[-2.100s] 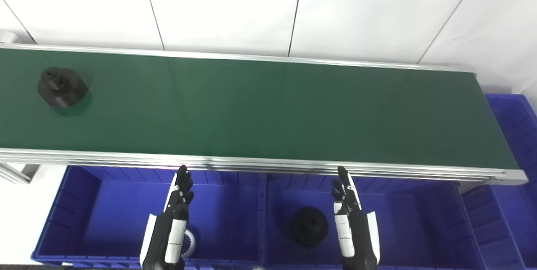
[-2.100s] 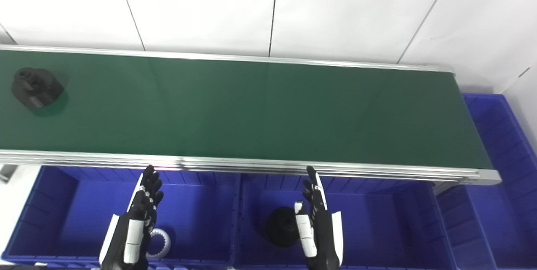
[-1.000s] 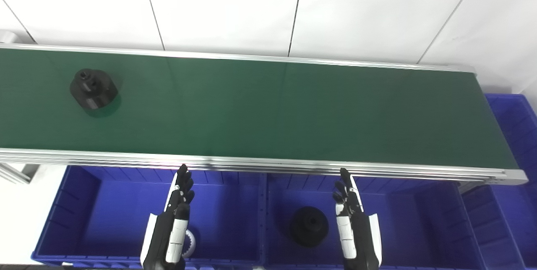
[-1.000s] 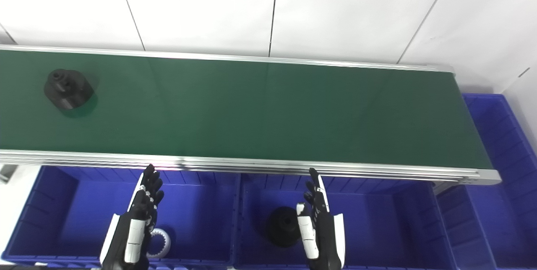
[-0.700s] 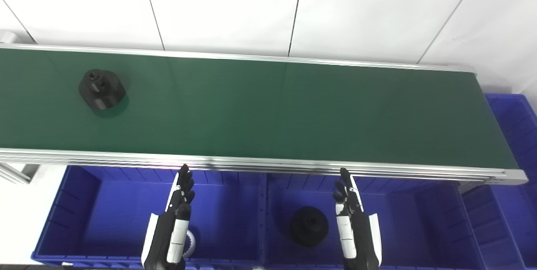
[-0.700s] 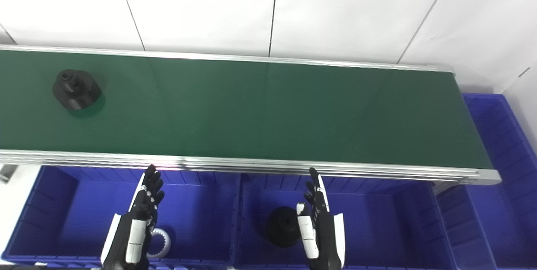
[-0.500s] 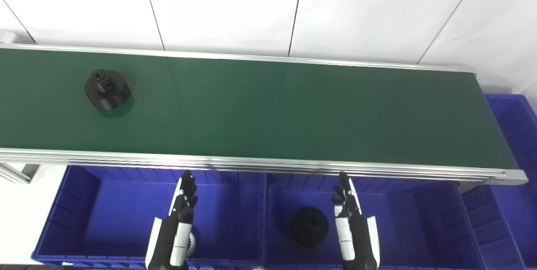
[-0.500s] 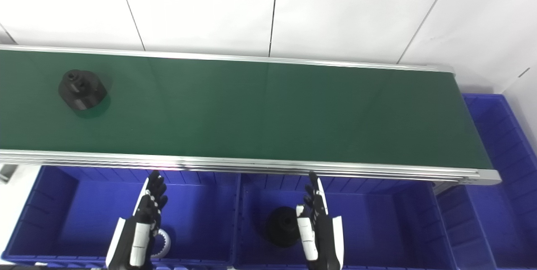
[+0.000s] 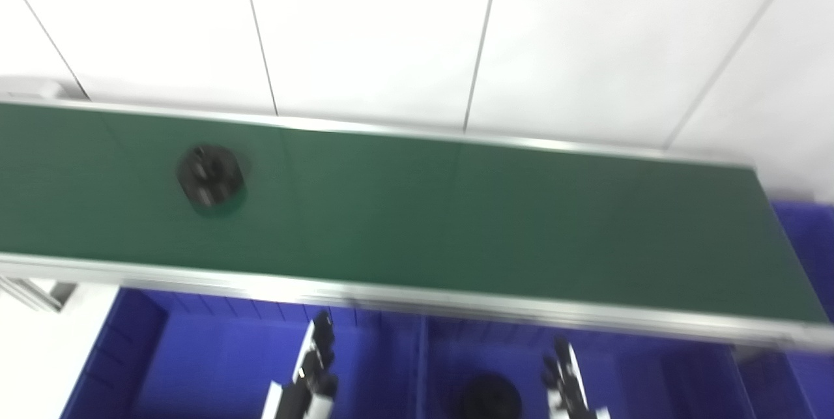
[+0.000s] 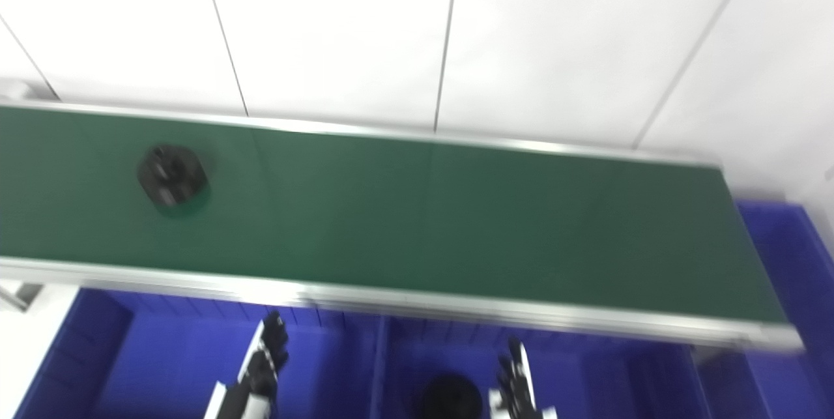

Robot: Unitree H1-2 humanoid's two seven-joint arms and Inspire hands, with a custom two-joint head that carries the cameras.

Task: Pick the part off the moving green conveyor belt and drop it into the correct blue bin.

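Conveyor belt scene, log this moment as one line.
black part: riding conveyor belt, left end | left hand: open, empty, over blue bin | right hand: open, empty

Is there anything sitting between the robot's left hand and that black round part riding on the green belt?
No object lies between them. The left robot hand is over a blue bin, and only the belt's silver metal side rail and bare green conveyor belt separate it from the black round part.
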